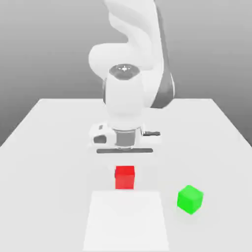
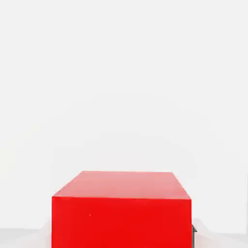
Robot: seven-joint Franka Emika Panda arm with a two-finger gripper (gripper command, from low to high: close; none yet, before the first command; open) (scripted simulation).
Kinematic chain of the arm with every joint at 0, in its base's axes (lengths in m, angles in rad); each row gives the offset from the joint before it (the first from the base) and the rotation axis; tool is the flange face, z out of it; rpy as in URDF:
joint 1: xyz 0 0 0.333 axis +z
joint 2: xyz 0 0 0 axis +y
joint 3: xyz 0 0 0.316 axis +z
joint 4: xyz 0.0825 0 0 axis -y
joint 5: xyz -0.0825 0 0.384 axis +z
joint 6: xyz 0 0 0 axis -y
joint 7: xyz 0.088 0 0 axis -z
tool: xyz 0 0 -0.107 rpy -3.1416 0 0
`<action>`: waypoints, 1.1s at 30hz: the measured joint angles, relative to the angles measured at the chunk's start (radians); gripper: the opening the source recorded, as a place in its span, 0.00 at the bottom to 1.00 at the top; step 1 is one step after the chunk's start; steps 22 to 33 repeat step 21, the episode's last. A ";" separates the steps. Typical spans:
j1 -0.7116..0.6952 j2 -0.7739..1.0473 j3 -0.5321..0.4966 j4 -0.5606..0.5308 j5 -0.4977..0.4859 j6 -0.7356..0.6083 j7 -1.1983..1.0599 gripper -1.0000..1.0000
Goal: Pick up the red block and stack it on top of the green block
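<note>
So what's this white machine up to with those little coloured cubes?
It is a robot arm working on a white table. Its end effector hangs directly over the red block, and the hand view looks at that block from very close, so it appears to be about to pick it up or has just taken hold. The green block sits apart on the table, toward the exterior view's right, with nothing on it. The stacking is not yet done.
</note>
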 joint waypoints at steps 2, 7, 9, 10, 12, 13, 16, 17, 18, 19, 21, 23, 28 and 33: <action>0.045 -0.001 0.019 0.022 0.006 -0.024 -0.085 0.00; 0.155 0.002 0.073 0.081 0.018 -0.079 -0.303 0.00; 0.196 0.003 0.098 0.104 0.022 -0.101 -0.389 0.00; 0.216 0.004 0.110 0.116 0.024 -0.113 -0.434 0.00; 0.256 0.007 0.134 0.139 0.027 -0.131 -0.517 0.00; 0.266 0.027 0.141 0.145 0.022 -0.118 -0.533 0.00; 0.275 0.122 0.140 0.154 -0.015 -0.033 -0.525 0.00; 0.275 0.158 0.134 0.156 -0.033 0.000 -0.513 0.00; 0.278 0.194 0.126 0.158 -0.053 0.034 -0.499 0.00; 0.282 0.220 0.119 0.159 -0.068 0.058 -0.489 1.00; 0.282 0.220 0.119 0.159 -0.068 0.058 -0.489 1.00; 0.282 0.220 0.119 0.159 -0.068 0.058 -0.489 1.00; 0.282 0.220 0.119 0.159 -0.068 0.058 -0.489 1.00; 0.282 0.220 0.119 0.159 -0.068 0.058 -0.489 1.00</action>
